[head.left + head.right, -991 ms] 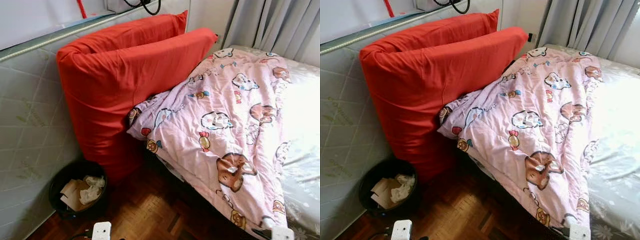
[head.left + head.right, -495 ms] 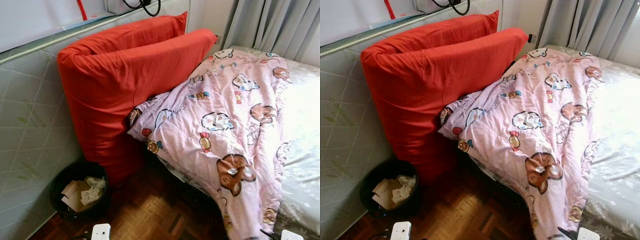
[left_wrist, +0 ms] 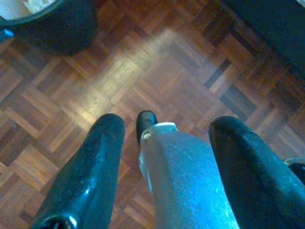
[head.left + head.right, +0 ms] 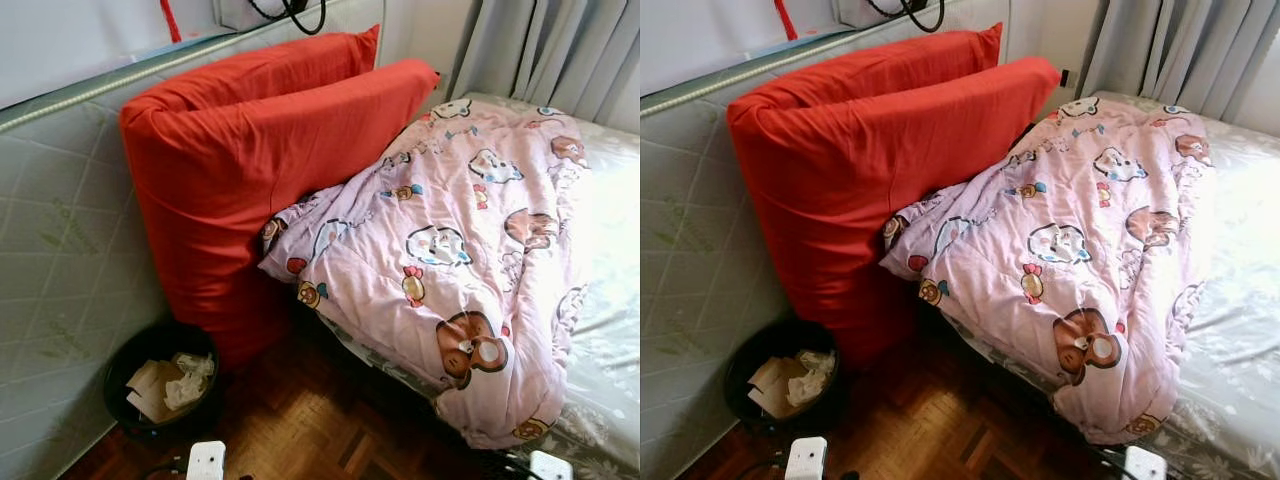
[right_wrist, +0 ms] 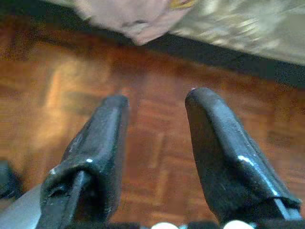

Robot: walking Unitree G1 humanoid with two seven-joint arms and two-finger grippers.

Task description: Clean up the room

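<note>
My right gripper (image 5: 155,117), fingers spread and empty, hangs over brown parquet floor (image 5: 157,157) below the bed edge. Left gripper (image 3: 164,138) likewise spread. Pink cartoon-print quilt (image 4: 450,260) lies rumpled on the bed, against one folded red cushion (image 4: 260,170). Black round wastebasket (image 4: 160,385) holds paper.

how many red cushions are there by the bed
1. The red cushion is folded double and stands between the pink quilt and the upright mattress. More may be hidden.
</note>
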